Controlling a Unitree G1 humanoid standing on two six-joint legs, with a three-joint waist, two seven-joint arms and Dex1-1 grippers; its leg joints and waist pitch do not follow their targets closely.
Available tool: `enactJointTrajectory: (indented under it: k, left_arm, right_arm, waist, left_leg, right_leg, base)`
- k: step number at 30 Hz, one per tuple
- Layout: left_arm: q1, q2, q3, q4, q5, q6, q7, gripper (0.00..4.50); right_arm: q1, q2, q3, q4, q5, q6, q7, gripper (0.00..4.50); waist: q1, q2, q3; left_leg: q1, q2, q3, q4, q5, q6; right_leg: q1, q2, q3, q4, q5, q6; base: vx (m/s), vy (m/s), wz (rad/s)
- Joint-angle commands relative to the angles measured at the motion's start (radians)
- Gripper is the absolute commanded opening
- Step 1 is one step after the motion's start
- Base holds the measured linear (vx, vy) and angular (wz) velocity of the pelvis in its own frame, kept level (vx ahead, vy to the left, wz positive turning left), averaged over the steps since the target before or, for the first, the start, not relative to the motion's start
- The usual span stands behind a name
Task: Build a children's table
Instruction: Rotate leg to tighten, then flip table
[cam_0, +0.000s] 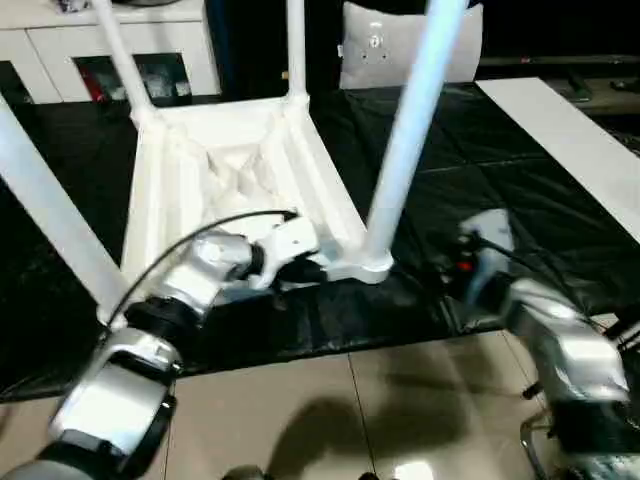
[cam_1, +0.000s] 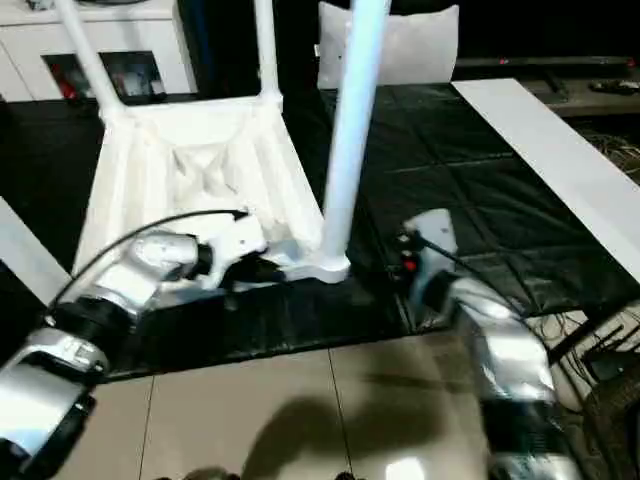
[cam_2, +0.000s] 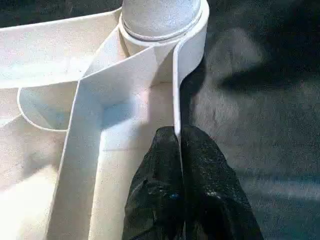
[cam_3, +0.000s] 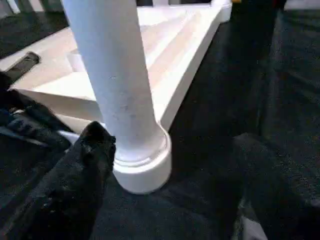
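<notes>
White plastic children's table (cam_0: 230, 170) lies upside down on the black sheet covering a raised worktop, ribbed underside up, round tapered white legs (cam_0: 410, 130) standing up out of the rounded corner sockets. Four legs visible in the head views, so all look seated; can't confirm how deep.

Left pincer (cam_2: 181, 150): closed, the two black fingers (cam_2: 160, 190) pinching the thin outer rim wall of the tabletop right beside the near socket (cam_2: 162, 20). Wall sits between the tips in the left wrist view.

Right pincer (cam_3: 165, 165): jaws wide apart, holding nothing, one black finger (cam_3: 75, 190) just beside the base of the near leg at its socket collar (cam_0: 365, 265). Right forearm (cam_0: 560, 340) sits over the sheet, off to the side of the table.

Handling, my read:
- Hollow moulded plastic, so light and fairly stiff; ribs make the top rigid, but the rim wall is thin and may flex under a pinch.
- Smooth glossy surface, legs are slick and tapered, so a grip on a leg tends to slide toward the thin end. Grab low, near the collar.
- Not fragile, but levering on a long leg could pop or crack the socket.
- Best holds: rim wall or a rib for steadying, leg base for pushing it home.
- Light enough that it'll skate on the sheet if only one side is pushed.
</notes>
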Motion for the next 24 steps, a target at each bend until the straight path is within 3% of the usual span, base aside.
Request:
enactJointTrajectory:
  k: [1, 2, 4, 7, 10, 11, 12, 13, 14, 15, 16, 18, 19, 20, 21, 22, 23, 24]
  left_arm:
    - [-0.019, 0.025, 0.036, -0.028, -0.03, -0.035, -0.027, 0.27]
    - [0.008, 0.022, 0.079, -0.087, -0.102, 0.007, -0.074, 0.54]
    - [0.047, 0.0, 0.135, -0.153, -0.173, 0.051, -0.061, 0.57]
    - [0.105, -0.032, 0.195, -0.233, -0.234, 0.085, 0.016, 0.71]
    - [0.232, -0.076, 0.246, -0.422, -0.263, 0.218, 0.172, 0.85]
    - [0.274, -0.092, 0.263, -0.487, -0.271, 0.26, 0.218, 0.85]
    - [0.315, -0.111, 0.281, -0.558, -0.283, 0.298, 0.255, 0.85]
    - [0.32, -0.113, 0.283, -0.567, -0.284, 0.302, 0.26, 0.85]
    - [0.415, -0.173, 0.337, -0.737, -0.287, 0.394, 0.383, 0.85]
    - [0.422, -0.178, 0.341, -0.749, -0.286, 0.4, 0.393, 0.85]
    - [0.469, -0.205, 0.359, -0.825, -0.262, 0.416, 0.464, 0.85]
    - [0.551, -0.243, 0.375, -0.943, -0.229, 0.447, 0.56, 0.85]
    - [0.554, -0.244, 0.375, -0.947, -0.228, 0.449, 0.563, 0.85]
    - [0.642, -0.271, 0.364, -1.067, -0.196, 0.48, 0.63, 0.85]
    - [0.67, -0.281, 0.359, -1.102, -0.18, 0.485, 0.652, 0.85]
    - [0.687, -0.289, 0.354, -1.117, -0.166, 0.477, 0.668, 0.85]
    - [0.699, -0.298, 0.352, -1.131, -0.168, 0.481, 0.685, 0.85]
    - [0.709, -0.311, 0.356, -1.146, -0.177, 0.503, 0.707, 0.85]
  right_arm:
    - [0.01, 0.002, -0.01, -0.049, 0.022, 0.003, -0.009, 4.31]
    - [0.021, 0.009, -0.003, -0.085, 0.041, -0.001, -0.01, 4.42]
    - [0.026, 0.02, 0.009, -0.119, 0.025, 0.071, -0.074, 4.46]
    - [0.042, 0.04, 0.016, -0.172, 0.02, 0.128, -0.122, 4.5]
    - [0.071, 0.081, 0.035, -0.25, 0.017, 0.164, -0.175, 4.5]
    - [0.079, 0.096, 0.04, -0.274, 0.018, 0.182, -0.193, 4.5]
    - [0.09, 0.105, 0.052, -0.299, 0.017, 0.195, -0.21, 4.5]
    - [0.091, 0.106, 0.053, -0.302, 0.016, 0.196, -0.212, 4.5]
    - [0.114, 0.108, 0.102, -0.358, -0.011, 0.226, -0.244, 4.5]
    - [0.115, 0.108, 0.106, -0.361, -0.013, 0.229, -0.246, 4.5]
    - [0.122, 0.107, 0.128, -0.384, -0.017, 0.255, -0.255, 4.5]
    - [0.131, 0.128, 0.146, -0.404, -0.012, 0.278, -0.274, 4.5]
    - [0.131, 0.13, 0.147, -0.404, -0.012, 0.279, -0.274, 4.5]
    - [0.135, 0.169, 0.161, -0.396, -0.016, 0.247, -0.296, 4.5]
    - [0.133, 0.182, 0.169, -0.387, -0.021, 0.227, -0.301, 4.5]
    - [0.131, 0.191, 0.176, -0.377, -0.027, 0.21, -0.304, 4.5]
    - [0.132, 0.196, 0.183, -0.372, -0.032, 0.194, -0.311, 4.5]
    - [0.137, 0.197, 0.196, -0.369, -0.041, 0.183, -0.319, 4.5]
  waist:
    - [0.006, -0.008, -0.089]
    - [0.004, -0.008, -0.088]
    - [0.004, -0.009, -0.087]
    - [0.005, -0.011, -0.08]
    - [0.004, -0.019, -0.075]
    - [0.003, -0.013, -0.079]
    - [-0.001, -0.015, -0.075]
    - [-0.003, -0.023, -0.07]
    - [-0.006, -0.021, -0.071]
    - [-0.013, -0.025, -0.067]
    - [-0.023, -0.032, -0.057]
    - [-0.028, -0.031, -0.052]
    - [-0.03, -0.034, -0.049]
    - [-0.044, -0.039, -0.043]
    - [-0.049, -0.038, -0.039]
    - [-0.064, -0.038, -0.028]
    - [-0.072, -0.036, -0.03]
    - [-0.074, -0.034, -0.03]
  left_leg:
    - [0.002, 0.05, -0.025, -0.059, -0.038, 0.084]
    - [0.003, 0.051, -0.023, -0.06, -0.046, 0.081]
    - [0.004, 0.057, -0.025, -0.062, -0.039, 0.079]
    - [0.009, 0.064, -0.024, -0.064, -0.054, 0.07]
    - [0.008, 0.054, -0.017, -0.066, -0.082, 0.064]
    - [0.009, 0.065, -0.022, -0.067, -0.076, 0.054]
    - [0.007, 0.06, -0.019, -0.066, -0.077, 0.062]
    - [0.009, 0.053, -0.015, -0.066, -0.088, 0.065]
    - [0.006, 0.054, -0.018, -0.067, -0.095, 0.055]
    - [0.008, 0.063, -0.019, -0.07, -0.096, 0.055]
    - [0.008, 0.059, -0.018, -0.069, -0.13, 0.056]
    - [0.01, 0.045, -0.017, -0.067, -0.16, 0.056]
    - [0.012, 0.042, -0.016, -0.066, -0.171, 0.056]
    - [0.01, 0.053, -0.025, -0.072, -0.202, 0.051]
    - [0.011, 0.058, -0.029, -0.075, -0.219, 0.051]
    - [0.009, 0.059, -0.031, -0.078, -0.266, 0.052]
    - [0.025, 0.057, -0.03, -0.073, -0.3, 0.048]
    - [0.027, 0.058, -0.034, -0.074, -0.31, 0.047]
  right_leg:
    - [0.078, -0.11, 0.086, -0.056, -0.25, 0.063]
    - [0.078, -0.112, 0.086, -0.057, -0.257, 0.055]
    - [0.075, -0.114, 0.088, -0.053, -0.249, 0.028]
    - [0.07, -0.117, 0.092, -0.055, -0.267, -0.011]
    - [0.07, -0.111, 0.091, -0.067, -0.341, 0.023]
    - [0.074, -0.118, 0.093, -0.059, -0.332, 0.016]
    - [0.069, -0.112, 0.092, -0.068, -0.346, 0.026]
    - [0.065, -0.106, 0.09, -0.075, -0.372, 0.042]
    - [0.071, -0.109, 0.089, -0.071, -0.385, 0.056]
    - [0.069, -0.107, 0.09, -0.075, -0.379, 0.048]
    - [0.064, -0.101, 0.084, -0.088, -0.421, 0.067]
    - [0.064, -0.098, 0.077, -0.105, -0.482, 0.109]
    - [0.061, -0.094, 0.075, -0.111, -0.502, 0.127]
    - [0.063, -0.093, 0.07, -0.111, -0.495, 0.141]
    - [0.062, -0.095, 0.07, -0.113, -0.498, 0.138]
    - [0.059, -0.091, 0.065, -0.123, -0.543, 0.148]
    - [0.057, -0.092, 0.066, -0.133, -0.57, 0.153]
    - [0.058, -0.093, 0.066, -0.131, -0.564, 0.148]
  base:
    - [0.0, 0.0, 0.0]
    - [0.0, 0.0, 0.0]
    - [0.0, 0.0, 0.0]
    - [0.0, 0.0, 0.0]
    - [0.0, 0.0, 0.0]
    - [0.0, 0.0, 0.0]
    - [0.0, 0.0, 0.0]
    - [0.0, 0.0, 0.0]
    - [0.0, 0.0, 0.0]
    - [0.0, 0.0, 0.0]
    - [0.0, 0.0, 0.0]
    - [0.0, 0.0, 0.0]
    - [0.0, 0.0, 0.0]
    - [0.0, 0.0, 0.0]
    - [0.0, 0.0, 0.0]
    - [0.0, 0.0, 0.0]
    - [0.0, 0.0, 0.0]
    - [0.0, 0.0, 0.0]
